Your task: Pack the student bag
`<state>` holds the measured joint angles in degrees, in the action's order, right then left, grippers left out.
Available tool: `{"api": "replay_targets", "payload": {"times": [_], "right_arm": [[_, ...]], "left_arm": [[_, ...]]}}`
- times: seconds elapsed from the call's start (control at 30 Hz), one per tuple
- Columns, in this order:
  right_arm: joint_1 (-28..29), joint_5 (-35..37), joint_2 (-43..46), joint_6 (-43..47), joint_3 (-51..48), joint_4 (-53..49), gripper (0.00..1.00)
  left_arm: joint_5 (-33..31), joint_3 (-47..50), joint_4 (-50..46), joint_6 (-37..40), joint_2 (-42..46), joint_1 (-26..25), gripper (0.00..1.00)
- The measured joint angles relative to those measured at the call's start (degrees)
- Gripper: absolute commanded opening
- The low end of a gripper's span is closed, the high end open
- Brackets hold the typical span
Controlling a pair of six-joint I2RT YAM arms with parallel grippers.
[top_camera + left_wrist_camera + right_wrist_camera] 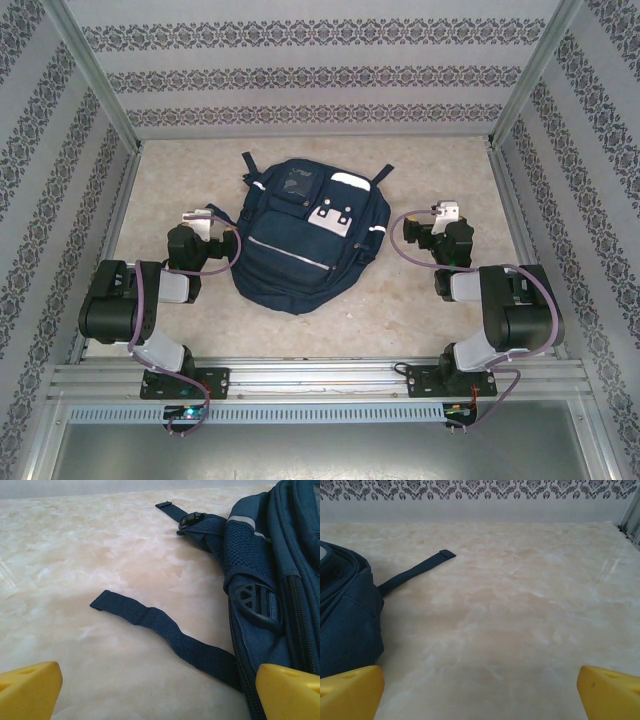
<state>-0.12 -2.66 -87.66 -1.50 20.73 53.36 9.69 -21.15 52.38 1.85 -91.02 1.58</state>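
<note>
The bag [300, 240] lies flat, front side up, in the middle of the counter [420, 300], between both arms. The left fingers [27, 690] and the right fingers [610, 692] are spread wide, holding nothing.

The student bag [300, 240] blocks the worktop [400, 300] centre. Bare lanes left, right and near of it. Loose strap [165, 629] lies across the left lane.
</note>
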Motion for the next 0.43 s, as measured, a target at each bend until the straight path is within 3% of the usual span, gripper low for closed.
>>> {"api": "replay_targets", "payload": {"times": [0.43], "right_arm": [[-0.15,-0.02,0.0,-0.02,0.17,-0.22,0.98]], "left_arm": [[0.37,0.0,0.02,0.0,0.0,0.0,0.99]]}}
